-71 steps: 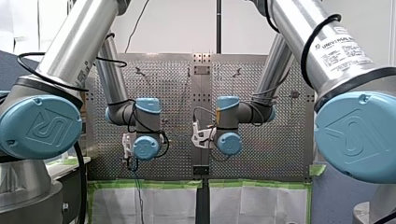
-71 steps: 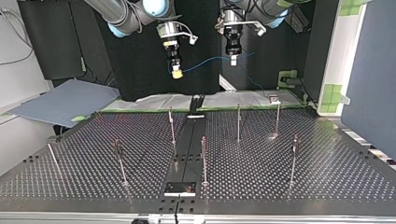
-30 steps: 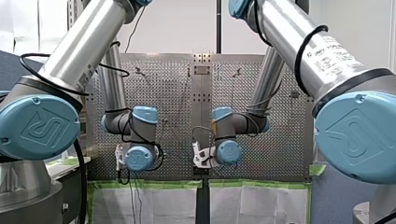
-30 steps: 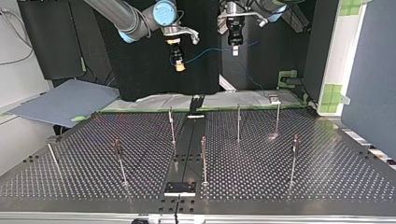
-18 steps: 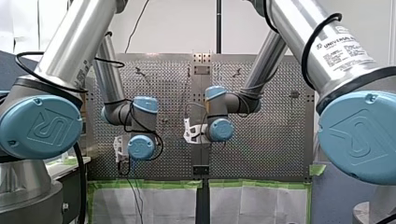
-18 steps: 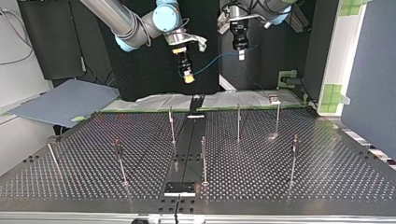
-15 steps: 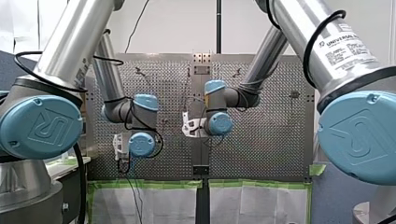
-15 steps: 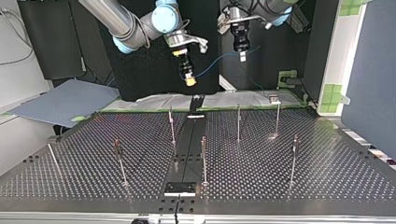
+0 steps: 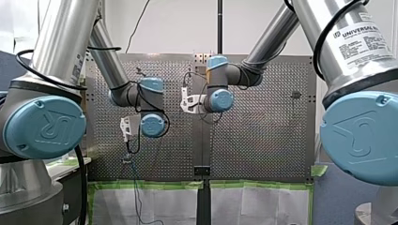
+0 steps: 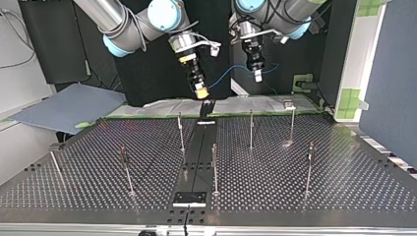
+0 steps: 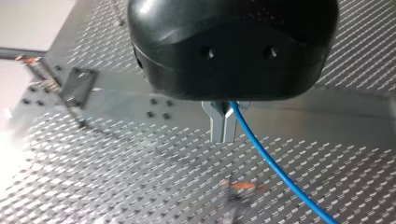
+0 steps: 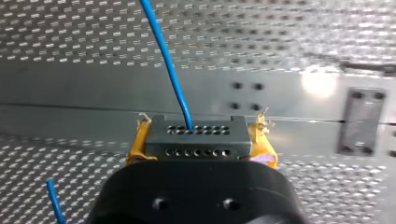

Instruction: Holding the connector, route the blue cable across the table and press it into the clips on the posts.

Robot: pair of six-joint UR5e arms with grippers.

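In the right wrist view my right gripper (image 12: 200, 127) has its yellow pads (image 12: 138, 140) shut on a grey connector (image 12: 196, 145) with rows of holes. The blue cable (image 12: 168, 65) leaves the connector's face. In the left wrist view my left gripper (image 11: 223, 139) has its metal fingers shut on the blue cable (image 11: 275, 168), which runs off past them. In the top view my right gripper (image 10: 201, 93) hangs over the table's far edge near the middle, my left gripper (image 10: 257, 76) to its right and higher. The cable (image 10: 225, 73) curves between them.
Several thin posts stand on the perforated table (image 10: 295, 196), among them one left of the centre strip (image 10: 181, 132), one on it (image 10: 214, 167) and one to its right (image 10: 251, 129). A small black block (image 10: 206, 107) sits at the far edge under my right gripper.
In the top view my right gripper has moved down the picture and to the right with the connector. My left gripper has moved the same way, still on the cable.
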